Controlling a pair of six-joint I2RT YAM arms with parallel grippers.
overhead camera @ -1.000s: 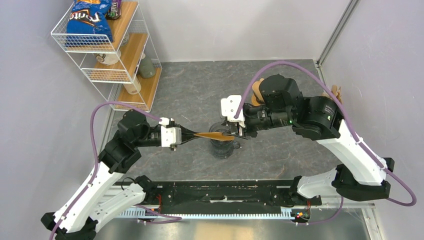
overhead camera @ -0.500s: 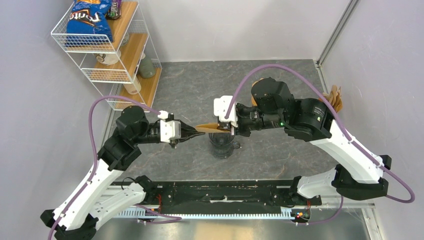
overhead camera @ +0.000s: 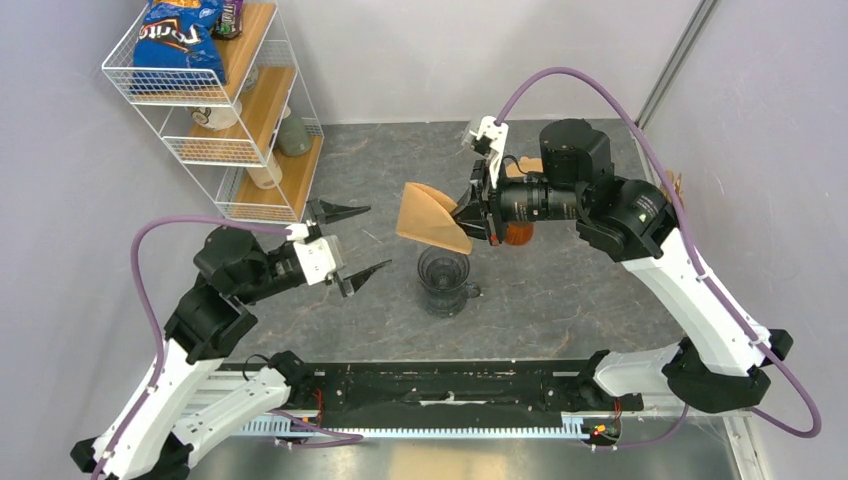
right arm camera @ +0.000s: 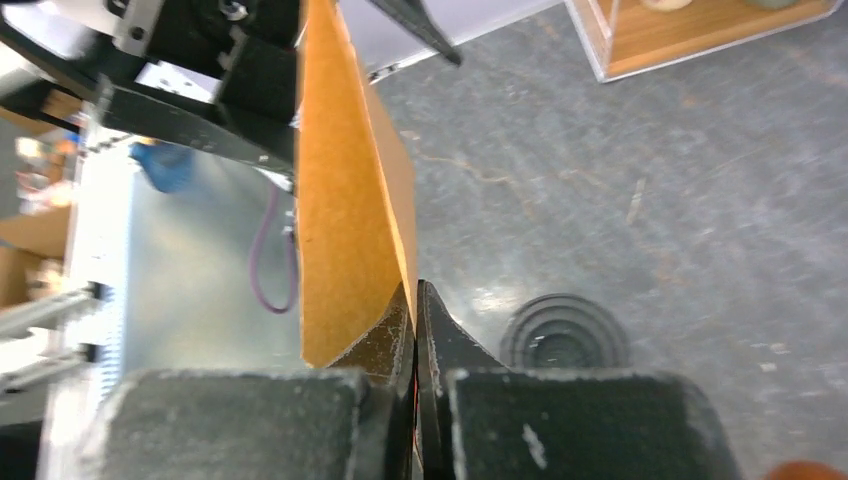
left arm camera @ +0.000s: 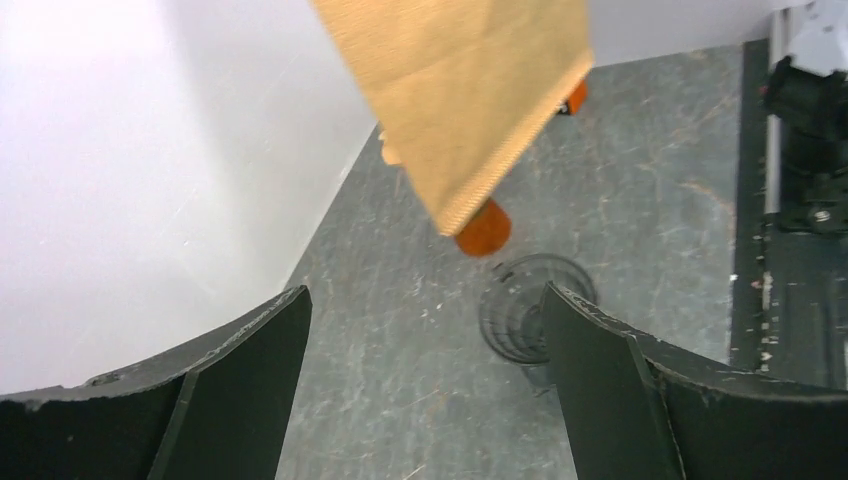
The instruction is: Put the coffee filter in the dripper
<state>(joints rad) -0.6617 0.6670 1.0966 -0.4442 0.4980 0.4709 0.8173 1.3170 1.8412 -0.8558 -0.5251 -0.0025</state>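
Jutting leftward, clamped coffee filter [overhead camera: 430, 216]

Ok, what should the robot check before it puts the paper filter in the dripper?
1. The right gripper pinches the filter: ok.
2. The left gripper is open and off the filter: ok.
3. The dripper stands upright and empty: ok.
4. The filter is opened into a cone: ok.
5. The filter is lined up over the dripper: not ok, it hangs off to one side.
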